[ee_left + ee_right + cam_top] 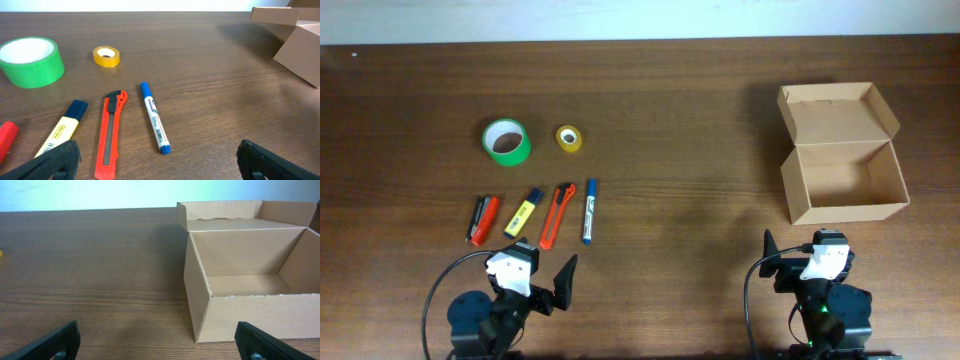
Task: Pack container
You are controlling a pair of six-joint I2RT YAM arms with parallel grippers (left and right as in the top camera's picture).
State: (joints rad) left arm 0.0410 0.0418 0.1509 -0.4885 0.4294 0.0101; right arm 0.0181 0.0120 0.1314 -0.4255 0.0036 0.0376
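Note:
The container (pixel 842 160), a plain brown cardboard box, stands at the right with its flap lid folded back and nothing visible inside. In the right wrist view its front wall (pixel 250 315) is just ahead and to the right of my right gripper (pixel 160 347), which is open and holds nothing. On the left lie a green tape roll (pixel 507 141), a small yellow tape roll (pixel 569 138), a red and black stapler (pixel 483 219), a yellow highlighter (pixel 523 213), an orange-red utility knife (pixel 555 216) and a blue marker (pixel 589 211). Just short of them, my left gripper (pixel 160 167) is open and holds nothing.
Both arms sit at the table's near edge. Bare dark wooden tabletop (pixel 690 150) stretches between the loose items and the box. A pale strip runs along the table's far edge.

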